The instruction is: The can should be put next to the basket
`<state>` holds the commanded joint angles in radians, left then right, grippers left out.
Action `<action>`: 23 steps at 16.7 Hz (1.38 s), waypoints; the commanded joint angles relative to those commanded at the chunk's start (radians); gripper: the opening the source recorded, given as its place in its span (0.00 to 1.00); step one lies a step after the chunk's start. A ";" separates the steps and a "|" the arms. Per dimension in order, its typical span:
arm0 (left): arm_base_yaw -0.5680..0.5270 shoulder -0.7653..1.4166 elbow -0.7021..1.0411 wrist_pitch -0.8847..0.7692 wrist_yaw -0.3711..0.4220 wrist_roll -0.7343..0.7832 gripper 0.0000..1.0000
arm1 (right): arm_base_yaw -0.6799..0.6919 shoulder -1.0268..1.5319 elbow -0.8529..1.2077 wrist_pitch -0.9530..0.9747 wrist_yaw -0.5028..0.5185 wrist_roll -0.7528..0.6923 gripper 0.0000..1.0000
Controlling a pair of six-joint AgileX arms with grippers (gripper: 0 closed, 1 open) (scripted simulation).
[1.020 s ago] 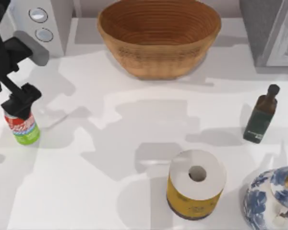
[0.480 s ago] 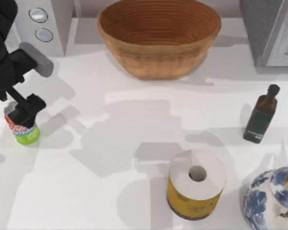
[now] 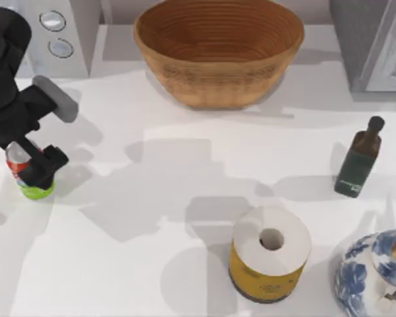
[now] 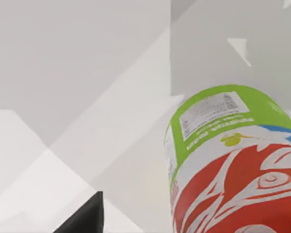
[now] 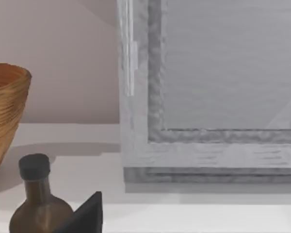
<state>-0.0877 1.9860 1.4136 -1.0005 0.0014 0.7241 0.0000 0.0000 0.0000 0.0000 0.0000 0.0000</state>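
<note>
With the left hand (image 3: 34, 173) down over the soda can (image 3: 28, 177) at the worktop's (image 3: 185, 218) left edge, grip state unclear, a shallow hold could tip it long before the distant wicker basket (image 3: 218, 51).

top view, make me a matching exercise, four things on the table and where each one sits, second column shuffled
Things:
1. can
2. basket
3. bottle
4. paper roll

Places:
A. right side of the table
B. far edge, middle
C. left side, under the left gripper
D. near edge, right of centre

Pairs: 1-C, 2-B, 3-A, 4-D
</note>
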 joint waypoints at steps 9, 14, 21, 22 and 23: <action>0.000 0.000 0.000 0.000 0.000 0.000 0.25 | 0.000 0.000 0.000 0.000 0.000 0.000 1.00; 0.000 0.000 0.000 0.000 0.000 0.000 0.00 | 0.000 0.000 0.000 0.000 0.000 0.000 1.00; 0.000 -0.003 -0.001 0.000 0.000 0.001 0.00 | 0.000 0.000 0.000 0.000 0.000 0.000 1.00; -0.001 -0.002 -0.001 0.000 0.001 0.000 0.00 | 0.000 0.000 0.000 0.000 0.000 0.000 1.00; -0.012 0.006 0.003 0.003 0.002 -0.012 0.00 | 0.000 0.000 0.000 0.000 0.000 0.000 1.00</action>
<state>-0.0996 1.9924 1.4162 -0.9978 0.0030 0.7124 0.0000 0.0000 0.0000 0.0000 0.0000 0.0000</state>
